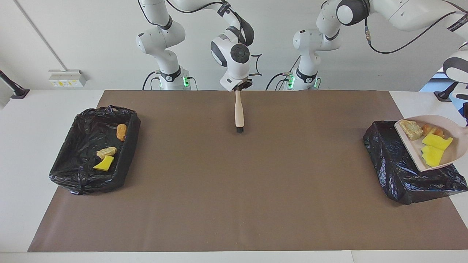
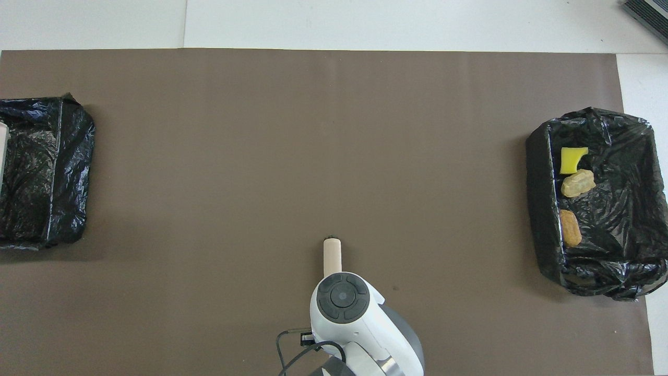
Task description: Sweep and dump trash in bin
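Facing view, read from the right arm's end of the table to the left arm's. We found a black-lined bin (image 1: 78, 182) already holding three scraps: an orange-brown lump (image 1: 121, 132), a beige lump (image 1: 106, 151) and a yellow sponge chunk (image 1: 104, 163). At mid-table the right gripper (image 1: 238, 86) was clamped on the end of a beige-handled brush (image 1: 238, 113), which was held nearly flat with its dark bristles pointing away from the arm. We could not tell whether the bristles touched the brown mat (image 1: 234, 190). This arm was lowering the brush. At the left arm's end stood a second black-lined bin (image 1: 387, 160). A beige dustpan (image 1: 413, 149) was raised over it, its open lip toward mid-table. The pan carried the rest of the trash: a ridged beige lump (image 1: 411, 129), an orange lump (image 1: 431, 130) and two yellow sponge chunks (image 1: 437, 141), one below the other. Its handle ran off the edge of the view toward the left gripper, which lay out of the picture, its fingers closed. We judged that it was gripping that handle.

No scraps remained on the mat, so we took the sweeping to be done and the dumping to be the step in hand. The next move called for tipping the pan lip-down, with the lip kept inside the bin's rim, so that the light sponge pieces would slide into the liner and not bounce out.
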